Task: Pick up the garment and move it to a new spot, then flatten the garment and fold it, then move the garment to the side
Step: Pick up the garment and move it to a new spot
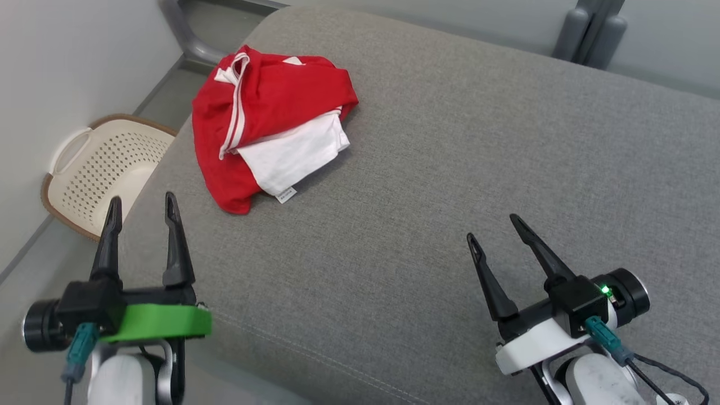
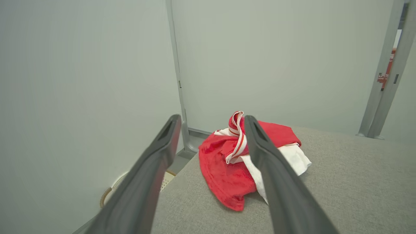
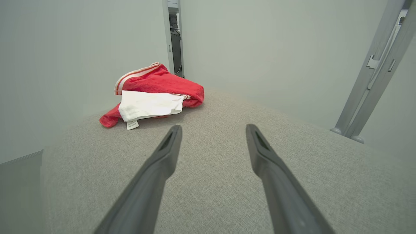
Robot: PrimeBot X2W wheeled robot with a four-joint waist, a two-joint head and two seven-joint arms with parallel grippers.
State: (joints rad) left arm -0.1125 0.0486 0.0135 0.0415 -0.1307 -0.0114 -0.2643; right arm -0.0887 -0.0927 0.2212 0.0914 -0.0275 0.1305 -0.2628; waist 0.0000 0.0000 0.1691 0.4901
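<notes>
A crumpled red garment point(image 1: 264, 112) with white stripes and a white lining lies at the far left of the grey padded surface point(image 1: 427, 185). It also appears in the left wrist view as the garment point(image 2: 224, 165) and in the right wrist view as the garment point(image 3: 152, 91). My left gripper point(image 1: 143, 208) hovers open at the surface's near left edge, well short of the garment, with nothing between its fingers. Over the near right part, my right gripper point(image 1: 495, 228) is open and empty too, far from the cloth.
A cream perforated basket point(image 1: 95, 169) with a brown rim stands on the floor left of the surface, against the pale wall. Grey metal posts point(image 1: 590, 28) rise behind the far edge. The surface drops off at its left and near edges.
</notes>
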